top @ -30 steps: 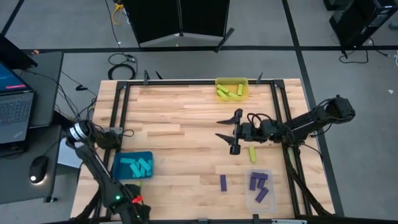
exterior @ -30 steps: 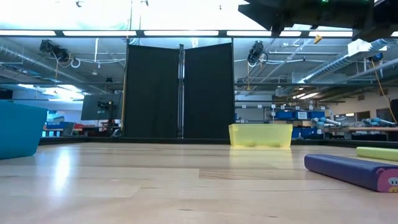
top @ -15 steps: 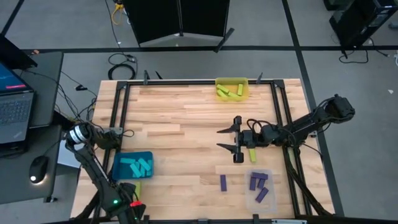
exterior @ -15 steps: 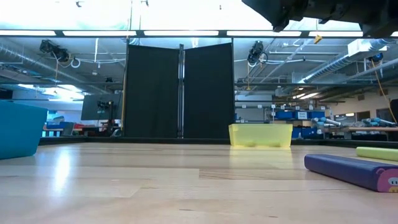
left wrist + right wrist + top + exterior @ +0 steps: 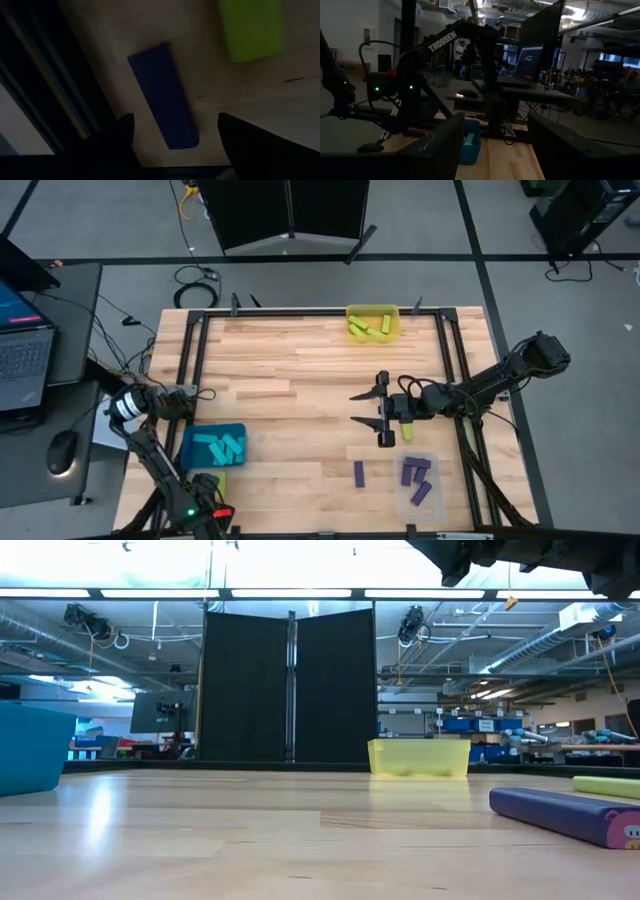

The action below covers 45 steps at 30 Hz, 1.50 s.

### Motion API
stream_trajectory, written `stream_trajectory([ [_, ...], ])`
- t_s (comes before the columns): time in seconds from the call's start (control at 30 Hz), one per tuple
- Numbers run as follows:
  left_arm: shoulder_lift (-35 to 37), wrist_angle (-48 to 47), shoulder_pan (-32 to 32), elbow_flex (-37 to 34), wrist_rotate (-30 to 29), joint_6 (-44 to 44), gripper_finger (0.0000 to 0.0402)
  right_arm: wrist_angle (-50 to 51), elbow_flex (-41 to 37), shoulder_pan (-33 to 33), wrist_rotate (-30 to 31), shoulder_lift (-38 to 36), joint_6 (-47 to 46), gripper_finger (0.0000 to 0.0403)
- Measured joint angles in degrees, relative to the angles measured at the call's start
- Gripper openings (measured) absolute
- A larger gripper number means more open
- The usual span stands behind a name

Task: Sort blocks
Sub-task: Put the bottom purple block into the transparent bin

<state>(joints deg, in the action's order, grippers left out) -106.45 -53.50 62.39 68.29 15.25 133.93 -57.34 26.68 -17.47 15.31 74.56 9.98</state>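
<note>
Two arms, three bins, blocks mostly sorted.
Across the wooden table (image 5: 300,370), the right gripper (image 5: 354,407) hovers mid-table, jaws spread wide and empty; the left gripper (image 5: 175,117) sits at the left edge, fingers apart, gripping nothing. Cyan blocks (image 5: 222,448) fill the teal bin (image 5: 190,442), yellow-green blocks (image 5: 368,327) the yellow bin (image 5: 373,309), purple blocks (image 5: 416,475) the clear bin (image 5: 403,495). One purple block (image 5: 359,473) and one yellow-green block (image 5: 408,430) lie loose near the clear bin.

Small rectangular bars lie sorted by colour — cyan blocks (image 5: 220,447) together, yellow-green blocks (image 5: 368,326) apart, dark purple blocks (image 5: 416,478) clustered — one purple bar (image 5: 359,473) alone beside them.
</note>
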Motion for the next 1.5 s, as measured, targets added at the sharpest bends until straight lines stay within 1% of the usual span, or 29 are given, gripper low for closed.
stream_trajectory([
  [0.1,0.0,1.3,0.4,-0.5,-0.1,0.2,0.0292,0.0,0.0,0.0,0.0,0.0,-0.9,0.0228],
  [0.27,0.3,6.8,0.4,-3.6,-0.1,0.5,0.0285,-0.1,0.0,0.0,0.1,0.0,-1.4,0.0228],
  [0.53,0.3,7.5,0.7,-4.5,-1.2,0.3,0.0275,-0.5,0.0,0.0,0.2,0.0,-1.3,0.0222],
  [0.63,0.2,7.6,1.3,-4.5,-2.0,0.3,0.0261,-0.5,0.0,0.0,0.2,0.0,-1.3,0.0219],
  [0.9,0.1,8.3,1.4,-4.6,-3.3,0.2,0.0206,-0.5,0.0,0.0,0.2,0.0,-1.3,0.0217],
  [1.0,0.1,8.4,1.4,-4.6,-3.7,0.0,0.0191,-0.5,0.0,0.0,0.2,0.0,-1.3,0.0216],
  [1.1,0.1,8.5,1.4,-4.8,-3.9,-0.1,0.0183,-0.5,0.0,0.0,0.2,0.0,-1.3,0.0215],
  [1.4,-0.2,8.8,1.4,-4.8,-5.4,-1.0,0.0179,-0.5,0.0,0.0,0.2,0.0,-1.3,0.0215],
  [1.5,-0.8,9.5,1.4,-4.8,-5.8,-1.8,0.0167,-0.4,0.0,0.0,0.2,0.0,-1.3,0.0215],
])
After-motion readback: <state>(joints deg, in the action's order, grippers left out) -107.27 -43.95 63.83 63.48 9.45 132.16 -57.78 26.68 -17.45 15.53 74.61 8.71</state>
